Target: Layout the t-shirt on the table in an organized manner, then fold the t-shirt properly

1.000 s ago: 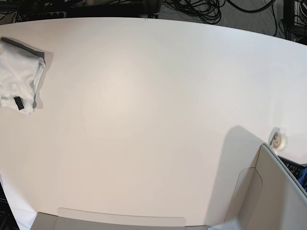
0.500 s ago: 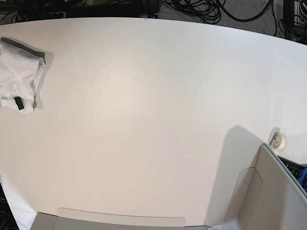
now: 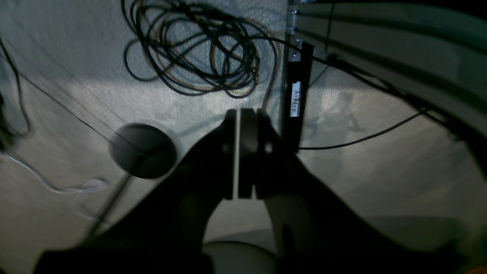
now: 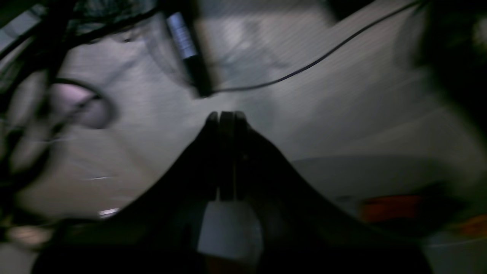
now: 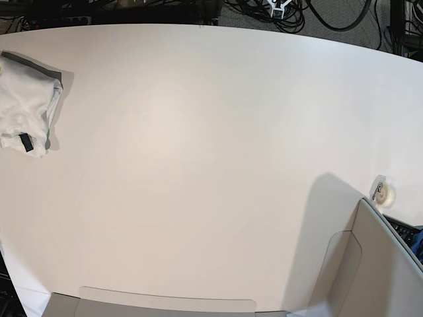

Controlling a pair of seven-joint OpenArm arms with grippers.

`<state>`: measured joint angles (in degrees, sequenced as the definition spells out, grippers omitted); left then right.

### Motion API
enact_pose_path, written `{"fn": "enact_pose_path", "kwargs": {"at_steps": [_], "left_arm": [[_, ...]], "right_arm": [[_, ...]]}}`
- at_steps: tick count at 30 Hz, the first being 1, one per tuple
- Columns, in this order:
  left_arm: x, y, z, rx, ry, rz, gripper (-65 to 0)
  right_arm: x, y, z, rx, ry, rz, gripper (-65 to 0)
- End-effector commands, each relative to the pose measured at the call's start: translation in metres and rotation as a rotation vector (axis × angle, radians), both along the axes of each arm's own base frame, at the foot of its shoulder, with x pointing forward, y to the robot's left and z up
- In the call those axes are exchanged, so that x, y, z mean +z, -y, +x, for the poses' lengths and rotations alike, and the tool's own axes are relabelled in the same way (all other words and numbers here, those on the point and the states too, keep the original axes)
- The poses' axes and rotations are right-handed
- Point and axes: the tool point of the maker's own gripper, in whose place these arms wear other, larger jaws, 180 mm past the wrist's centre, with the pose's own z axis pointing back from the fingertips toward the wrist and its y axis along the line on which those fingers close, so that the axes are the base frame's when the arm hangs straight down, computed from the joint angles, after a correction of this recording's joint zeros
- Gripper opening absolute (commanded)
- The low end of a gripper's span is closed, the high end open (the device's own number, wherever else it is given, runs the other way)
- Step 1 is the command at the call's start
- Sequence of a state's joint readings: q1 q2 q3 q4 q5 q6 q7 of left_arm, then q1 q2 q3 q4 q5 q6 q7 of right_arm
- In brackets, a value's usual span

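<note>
The t-shirt lies bunched at the far left edge of the table, white side out, with a grey band and a small black tag showing and no print visible. Neither gripper appears in the base view. In the left wrist view my left gripper is shut with nothing between its fingers, hanging over a carpeted floor. In the blurred right wrist view my right gripper is likewise shut and holds nothing, also over floor. Both are away from the shirt.
Grey-beige panels rise at the table's near right and along the bottom edge. A small white roll sits by the right panel. Coiled black cables and a dark round disc lie on the floor.
A small white thing has come into view among the cables at the base view's top edge. The t-shirt has not moved.
</note>
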<state>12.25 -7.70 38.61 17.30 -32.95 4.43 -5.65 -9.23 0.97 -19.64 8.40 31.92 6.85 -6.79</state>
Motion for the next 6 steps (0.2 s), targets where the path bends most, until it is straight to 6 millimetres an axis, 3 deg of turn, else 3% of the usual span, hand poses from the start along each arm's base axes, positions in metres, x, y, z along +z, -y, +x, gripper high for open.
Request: {"fn": "enact_pose_path", "kwargs": {"at_steps": [1,6], "left_arm": [[0.0,0.003,0.001,-0.024,0.005,-0.011,-65.0],[0.0,0.006,0.003,-0.064,0.007,-0.019,-65.0]], "right_arm": [[0.001,-0.011,0.004,-0.031,0.011,0.024,-65.0],[0.002,-0.029,0.006,-0.083,0.013,0.045,-65.0]]}}
